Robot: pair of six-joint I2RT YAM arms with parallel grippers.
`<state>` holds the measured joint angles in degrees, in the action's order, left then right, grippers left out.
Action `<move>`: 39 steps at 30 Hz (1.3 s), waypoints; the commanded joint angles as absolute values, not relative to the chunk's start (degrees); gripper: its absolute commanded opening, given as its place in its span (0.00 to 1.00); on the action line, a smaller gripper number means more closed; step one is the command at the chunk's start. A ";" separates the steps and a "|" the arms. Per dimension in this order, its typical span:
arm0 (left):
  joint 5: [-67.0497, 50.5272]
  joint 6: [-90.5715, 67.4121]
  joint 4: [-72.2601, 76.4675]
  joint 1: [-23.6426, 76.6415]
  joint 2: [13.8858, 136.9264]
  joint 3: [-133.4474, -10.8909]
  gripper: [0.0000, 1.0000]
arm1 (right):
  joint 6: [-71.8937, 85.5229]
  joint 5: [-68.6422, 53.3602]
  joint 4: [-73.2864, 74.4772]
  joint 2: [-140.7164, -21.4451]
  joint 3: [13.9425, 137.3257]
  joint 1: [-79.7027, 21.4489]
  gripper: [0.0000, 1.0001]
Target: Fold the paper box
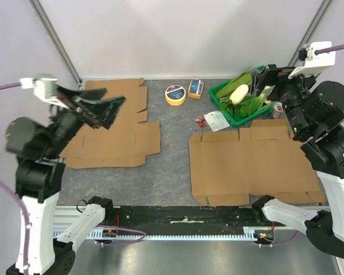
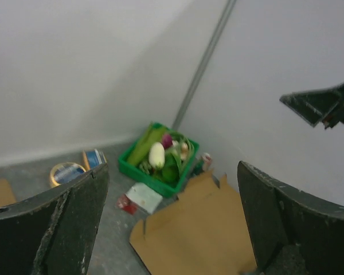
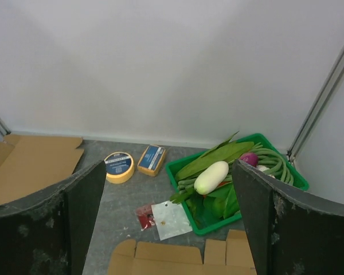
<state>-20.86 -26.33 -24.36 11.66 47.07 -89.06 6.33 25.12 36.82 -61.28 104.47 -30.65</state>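
Two flat brown paper box blanks lie unfolded on the grey table: one at the left (image 1: 112, 134), one at the right (image 1: 252, 166). My left gripper (image 1: 106, 103) hangs raised above the left blank, jaws wide open and empty. In its wrist view my left gripper (image 2: 172, 229) looks across at the right blank (image 2: 200, 229). My right gripper (image 1: 278, 86) is raised near the back right, above the green basket, open with nothing in it. In the right wrist view my right gripper (image 3: 169, 229) frames the right blank's far edge (image 3: 178, 258), and the left blank (image 3: 28, 163) shows at far left.
A green basket (image 1: 219, 97) of vegetables, with a white gourd (image 1: 239, 93), stands at the back right. Near it lie a yellow tape roll (image 1: 175, 94), a small orange-and-blue packet (image 1: 195, 89) and a white-and-red sachet (image 1: 213, 120). White walls close the back and sides.
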 commanded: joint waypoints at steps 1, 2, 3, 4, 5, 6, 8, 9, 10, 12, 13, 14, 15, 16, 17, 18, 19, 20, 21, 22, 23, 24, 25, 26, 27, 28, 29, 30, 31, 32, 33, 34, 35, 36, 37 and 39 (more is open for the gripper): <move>-38.53 -35.04 -19.01 12.47 49.92 -75.80 0.98 | 9.22 18.05 39.90 -61.00 102.05 -30.94 0.98; -39.28 -40.03 -15.42 13.87 49.57 -66.28 0.94 | 9.84 16.71 39.82 -60.65 101.35 -30.94 0.98; -38.33 -41.82 -5.29 18.50 48.70 -61.05 0.93 | 10.28 15.57 39.81 -60.04 100.29 -30.94 0.98; -32.06 -42.88 -1.97 21.33 47.47 -56.39 0.92 | 11.41 13.38 39.29 -59.77 99.76 -30.94 0.98; -28.69 -44.20 2.76 24.14 46.07 -47.64 0.92 | 11.60 12.05 38.85 -59.42 99.06 -30.94 0.98; -25.78 -44.90 6.55 26.87 46.05 -43.72 0.93 | 11.60 10.47 38.33 -58.54 97.49 -31.02 0.98; -19.44 -47.18 15.00 33.55 47.80 -35.21 0.95 | 12.12 8.36 37.53 -57.92 96.07 -30.94 0.98; -18.81 -47.98 17.38 36.71 51.99 -33.42 0.95 | 12.22 8.00 37.53 -57.31 94.93 -30.94 0.98; -17.16 -48.51 21.58 38.22 54.29 -32.01 0.95 | 12.39 7.74 37.36 -56.96 94.49 -30.94 0.98; -14.52 -49.48 25.90 41.81 61.57 -28.49 0.92 | 12.74 7.47 37.09 -55.99 93.00 -30.94 0.98; -13.37 -50.00 31.50 42.53 64.48 -27.26 0.91 | 12.74 7.56 36.65 -55.64 92.38 -30.94 0.98; -12.49 -51.58 34.51 43.24 66.86 -25.16 0.87 | 12.83 7.47 36.65 -55.20 91.24 -30.94 0.98; -11.78 -52.37 36.72 44.11 71.67 -24.35 0.85 | 13.01 7.21 36.39 -54.41 90.71 -30.94 0.98; -11.17 -52.90 39.00 44.56 73.81 -23.82 0.83 | 13.09 7.12 36.13 -54.06 90.27 -30.94 0.98; -10.47 -53.52 42.24 45.00 75.57 -23.38 0.80 | 13.10 7.03 35.95 -53.70 89.31 -30.94 0.98; -9.68 -53.61 43.32 45.70 77.85 -23.47 0.79 | 13.18 6.77 35.86 -53.01 89.04 -30.94 0.98; -8.97 -53.96 45.16 46.05 81.53 -23.38 0.79 | 13.10 6.68 35.69 -52.65 88.69 -30.94 0.98; -8.96 -54.49 48.66 46.23 83.74 -23.47 0.77 | 13.18 6.68 35.60 -52.39 88.07 -30.94 0.98; -8.53 -54.75 49.91 46.49 85.67 -23.81 0.76 | 13.10 6.59 35.51 -51.77 87.81 -30.94 0.98; -8.53 -55.02 50.97 46.58 89.87 -24.25 0.75 | 13.10 6.59 35.07 -51.42 87.45 -30.94 0.98; -8.79 -55.37 53.67 46.58 91.83 -25.30 0.73 | 13.27 6.42 34.89 -51.07 86.67 -30.94 0.98; -9.05 -55.81 54.75 46.67 93.59 -25.75 0.72 | 13.27 6.42 34.54 -50.37 86.23 -30.94 0.98; -9.14 -56.16 55.71 46.58 95.52 -26.27 0.71 | 13.36 6.42 34.19 -49.75 85.79 -30.94 0.98; -9.05 -56.77 56.59 46.67 98.58 -27.50 0.67 | 13.36 6.42 34.02 -49.57 85.09 -30.94 0.98; -8.88 -57.30 57.38 46.67 100.35 -28.03 0.66 | 13.45 6.33 34.01 -49.05 84.82 -30.94 0.98; -8.79 -57.57 58.70 46.67 101.76 -28.39 0.65 | 13.53 6.07 33.84 -48.78 84.64 -31.02 0.98; -8.79 -58.61 59.58 46.84 104.39 -28.91 0.61 | 13.54 6.06 33.75 -48.61 84.64 -30.94 0.98; -9.49 -59.32 61.85 46.76 105.54 -29.18 0.59 | 13.62 5.98 33.84 -48.34 84.73 -30.94 0.98; -10.01 -59.94 63.09 46.84 106.69 -29.88 0.57 | 13.54 6.06 33.66 -48.25 84.73 -30.94 0.98; -10.72 -61.07 63.98 46.93 109.40 -30.49 0.55 | 13.45 6.06 33.58 -48.08 84.81 -30.94 0.98; -11.94 -61.61 64.94 47.37 110.55 -31.11 0.54 | 13.53 6.15 33.49 -47.82 84.81 -30.94 0.98; -12.56 -62.22 65.91 47.55 111.70 -31.72 0.53 | 13.45 6.24 33.40 -47.64 84.81 -30.94 0.98; -13.09 -62.84 66.53 47.90 112.67 -33.12 0.48 | 13.71 6.50 33.31 -47.46 84.81 -30.94 0.98; -13.36 -62.84 66.97 48.51 114.24 -33.74 0.45 | 13.62 6.42 33.22 -47.37 84.81 -30.94 0.98; -13.53 -62.06 66.36 48.86 114.78 -35.23 0.41 | 13.88 6.42 32.96 -47.11 84.73 -30.94 0.98; -14.06 -59.87 64.44 49.83 114.27 -36.91 0.28 | 14.32 6.33 32.87 -46.85 84.46 -30.94 0.98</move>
<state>-12.45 -60.60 61.54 47.88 113.54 -33.28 13.28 6.87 35.59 -47.55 84.73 -30.65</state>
